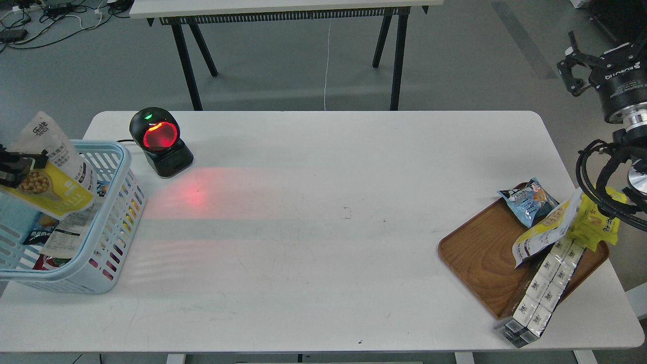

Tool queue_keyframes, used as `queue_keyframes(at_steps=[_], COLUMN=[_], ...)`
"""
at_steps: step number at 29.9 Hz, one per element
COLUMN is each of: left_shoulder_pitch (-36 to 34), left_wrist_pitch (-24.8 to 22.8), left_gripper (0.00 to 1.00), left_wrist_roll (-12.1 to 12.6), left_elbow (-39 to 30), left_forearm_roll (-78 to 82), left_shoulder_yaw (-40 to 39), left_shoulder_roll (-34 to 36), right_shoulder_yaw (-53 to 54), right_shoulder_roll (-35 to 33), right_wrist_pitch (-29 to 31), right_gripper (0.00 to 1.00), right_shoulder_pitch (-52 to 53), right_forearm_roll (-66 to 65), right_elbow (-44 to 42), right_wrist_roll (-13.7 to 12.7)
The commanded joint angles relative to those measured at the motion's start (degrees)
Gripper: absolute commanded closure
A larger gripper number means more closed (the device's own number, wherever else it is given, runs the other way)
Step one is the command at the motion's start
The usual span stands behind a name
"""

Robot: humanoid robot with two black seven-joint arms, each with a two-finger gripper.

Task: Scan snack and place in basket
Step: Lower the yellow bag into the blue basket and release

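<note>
The snack point(53, 169), a pouch with a white top, a yellow lower part and a round picture of beans, hangs tilted over the far left part of the light blue basket point(124, 202). My left gripper point(17, 169) shows only as dark fingers at the left edge and is shut on the pouch's left side. Whether the pouch touches the packs below it cannot be told. My right gripper point(570, 63) is raised off the table's far right corner, open and empty.
A black scanner point(160, 142) with a glowing red window stands by the basket's far right corner and casts red light on the white table point(328, 242). The basket holds several packs, one with its pale printed back up. A brown wooden tray point(480, 255) at the right holds other snack packs.
</note>
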Motion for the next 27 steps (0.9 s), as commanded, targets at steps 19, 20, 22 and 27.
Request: queue_keyframes(at_steps=[19,20,22,27], left_shoulder_pitch=[-1.93,-2.11,-3.07,-3.6], left_wrist_pitch=[0.0,0.0,0.0,0.0], left_gripper=[0.01,0.01,0.0,0.0], left_wrist_roll=[0.0,0.0,0.0,0.0], left_elbow=[11.57,12.54,14.74,24.48], left_forearm_roll=[-32.41,-34.35,-38.4,-53.59], left_shoulder_yaw=[-15.67,-16.11,-18.21,-22.88], left_shoulder_roll=[-8.86,-9.91,-12.81,-24.4], right_shoulder_yaw=[0.31,0.39,1.01,2.24], right_shoulder_roll=[-0.56,-0.64,-1.08,-1.52], right_wrist_pitch=[0.0,0.0,0.0,0.0], right_gripper=[0.01,0.01,0.01,0.01], right_shoulder_pitch=[0.44,0.61,0.88,5.17], right_forearm_roll=[0.0,0.0,0.0,-0.09], right_elbow=[-0.09,-0.09,-0.09,-0.09], right_wrist_roll=[0.0,0.0,0.0,0.0])
